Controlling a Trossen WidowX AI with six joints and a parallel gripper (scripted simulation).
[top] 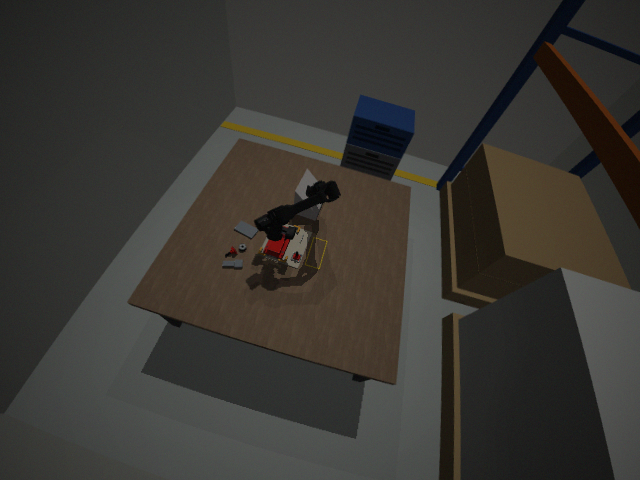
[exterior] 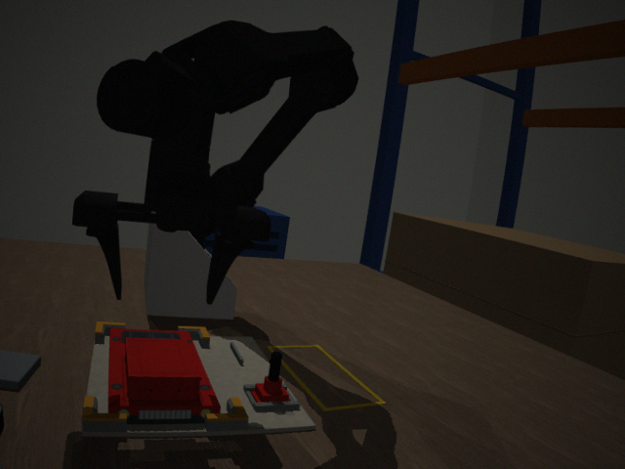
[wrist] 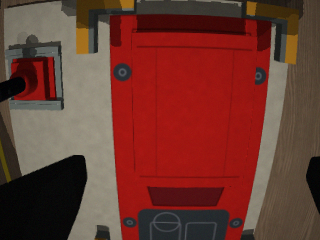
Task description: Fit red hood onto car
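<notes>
The red hood point(exterior: 164, 357) point(wrist: 192, 110) sits on the front part of the red car chassis point(exterior: 116, 353) point(wrist: 122, 130), over the engine block, which is hidden. Its roof looks level and square to the chassis. The pegs and corner holes are hidden, so the fit on each peg cannot be seen. The chassis lies in the jig, with its orange and grey corner brackets point(exterior: 226, 416) point(wrist: 87, 25) around it. My gripper point(exterior: 164, 301) point(wrist: 203, 170) is wide open and empty, above the chassis and clear of the hood, with one finger to each side.
A red block with an upright black handle point(exterior: 273, 368) point(wrist: 32, 77) stands on the pale base board point(exterior: 222, 383) beside the chassis. A yellow outline point(exterior: 352, 374) is marked on the table. A grey plate point(top: 245, 229), a wheel point(top: 242, 247) and small parts lie left of the jig.
</notes>
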